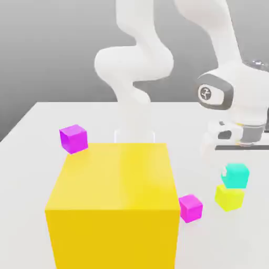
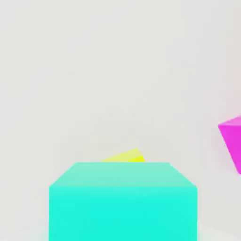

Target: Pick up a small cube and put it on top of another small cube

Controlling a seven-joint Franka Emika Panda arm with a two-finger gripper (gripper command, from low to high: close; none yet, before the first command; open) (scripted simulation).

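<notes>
Although the cyan cube (image 1: 235,175) already sits above the small yellow cube (image 1: 229,198) at the exterior view's lower right, apparently resting on it and slightly offset, the stack isn't finished: the hand (image 1: 242,143) hangs just above. Its fingers read as pressed together, seemingly pinching the cyan cube; release and retreat look left.

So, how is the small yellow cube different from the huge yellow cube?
Size: the small yellow cube is tiny beside the huge yellow cube. Load: the small one has the cyan cube over it, a little askew; the huge one's top has a magenta cube on it. Place: the small one sits at the exterior view's right, the huge one at the front centre. Both are plain yellow and rest on the white table.
</notes>
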